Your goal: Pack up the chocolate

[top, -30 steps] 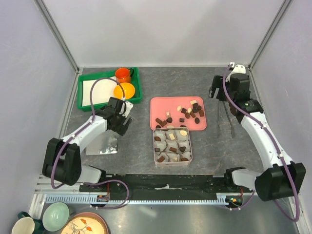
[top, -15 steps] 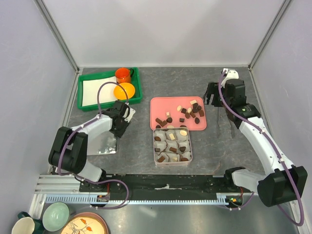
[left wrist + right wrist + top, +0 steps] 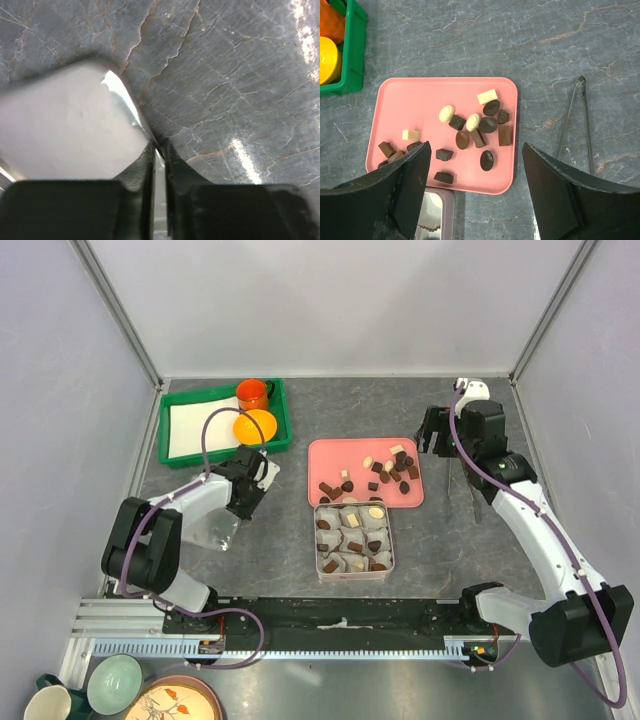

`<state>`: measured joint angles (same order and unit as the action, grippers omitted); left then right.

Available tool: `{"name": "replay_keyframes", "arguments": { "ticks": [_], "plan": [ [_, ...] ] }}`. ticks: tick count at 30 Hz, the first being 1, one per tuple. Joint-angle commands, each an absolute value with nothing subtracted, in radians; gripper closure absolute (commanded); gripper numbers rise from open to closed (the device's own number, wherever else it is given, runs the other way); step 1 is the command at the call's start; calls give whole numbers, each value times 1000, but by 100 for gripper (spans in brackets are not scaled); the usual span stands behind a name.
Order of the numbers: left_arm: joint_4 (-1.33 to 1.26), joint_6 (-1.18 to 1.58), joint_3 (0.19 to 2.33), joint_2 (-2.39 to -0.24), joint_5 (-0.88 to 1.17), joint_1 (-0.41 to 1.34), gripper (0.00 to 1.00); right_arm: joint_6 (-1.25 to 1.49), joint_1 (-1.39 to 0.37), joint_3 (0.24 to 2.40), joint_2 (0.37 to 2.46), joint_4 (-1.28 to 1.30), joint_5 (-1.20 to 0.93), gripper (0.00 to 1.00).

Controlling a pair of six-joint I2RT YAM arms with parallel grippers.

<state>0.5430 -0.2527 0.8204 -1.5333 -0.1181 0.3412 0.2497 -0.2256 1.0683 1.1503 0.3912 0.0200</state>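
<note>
Pinching the rim of a silver lid (image 3: 65, 125) with the left tool (image 3: 159, 150), pressed nearly together, left of centre in the overhead view. Hovering with the right tool (image 3: 475, 150) spread wide above a pink tray (image 3: 420, 95) on the grey worktop (image 3: 225, 75). Scattered loose on that tray at mid-frame: the chocolate (image 3: 488, 124). More sitting in cups of the square tin (image 3: 392, 538) just below.

choc pcs (image 3: 487, 124) scattered on pink tray (image 3: 410, 100); mostly dark

A robot lab's test cell: pale wall panels (image 3: 340, 300) between aluminium posts (image 3: 118, 310), grey worktop (image 3: 280, 550), arms (image 3: 535, 530) bolted to a rail (image 3: 120, 632).
</note>
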Motion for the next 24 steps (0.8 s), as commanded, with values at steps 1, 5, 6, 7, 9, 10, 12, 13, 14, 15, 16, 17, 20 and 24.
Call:
{"name": "replay_keyframes", "arguments": {
  "ticks": [1, 5, 6, 7, 9, 10, 12, 13, 14, 15, 16, 17, 20, 24],
  "plan": [
    [654, -278, 866, -1476, -48, 348, 99, 235, -232, 1108, 1112, 385, -35, 18],
    [802, -290, 932, -1289, -5, 354, 98, 233, -238, 1077, 1092, 338, -86, 18],
    [834, -294, 951, -1263, 26, 356, 98, 232, -239, 1056, 1083, 321, -101, 18],
    [872, -302, 991, -1237, 44, 357, 99, 227, -241, 1042, 1077, 305, -138, 18],
    [977, -310, 1037, -1168, 106, 362, 98, 213, -244, 1002, 1062, 249, -188, 17],
    [1011, -317, 1086, -1148, 124, 365, 99, 190, -255, 990, 1058, 229, -207, 17],
    [1107, -333, 1162, -1103, 190, 373, 99, 158, -273, 957, 1042, 178, -273, 16],
    [1135, -357, 1190, -1092, 215, 376, 98, 114, -299, 947, 1034, 141, -294, 16],
    [1194, -373, 1215, -1083, 257, 376, 98, 86, -317, 915, 1011, 117, -352, 16],
    [1216, -386, 1260, -1069, 273, 380, 98, 56, -337, 896, 996, 89, -363, 12],
    [1242, -426, 1282, -1065, 287, 382, 99, 8, -388, 875, 976, 40, -367, 10],
    [1264, -448, 1304, -1063, 319, 383, 98, -58, -408, 829, 939, 14, -415, 6],
    [1359, -550, 1387, -1071, 397, 393, 99, -132, -446, 752, 869, -113, -479, 2],
    [1481, -748, 1468, -1074, 527, 408, 98, -207, -503, 821, 888, -57, -532, 2]
  ]
}}
